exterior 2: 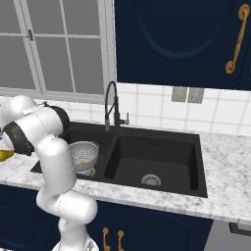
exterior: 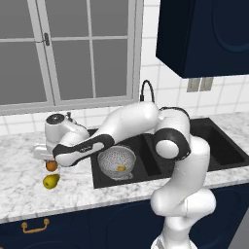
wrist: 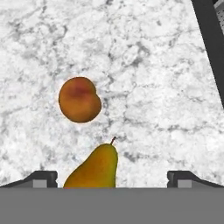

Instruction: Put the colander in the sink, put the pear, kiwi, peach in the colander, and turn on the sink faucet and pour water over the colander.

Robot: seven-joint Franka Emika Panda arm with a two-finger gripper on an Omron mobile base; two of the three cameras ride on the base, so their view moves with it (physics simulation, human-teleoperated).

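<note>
The white-grey colander stands in the left basin of the black sink, and the golden-tan kiwi lies inside it. On the marble counter left of the sink are the reddish-orange peach and, nearer the front, the yellow-green pear. My gripper hangs just above the peach. In the hand view the gripper is open, its fingertips wide apart, with the pear low between them and the peach beyond. The black faucet rises behind the colander; no water runs.
My arm stretches across the left basin and over the counter. A window sits behind the counter, and dark blue cabinets hang at the upper right. The sink's dark edge crosses the hand view's upper right corner. The right basin has a silver drain.
</note>
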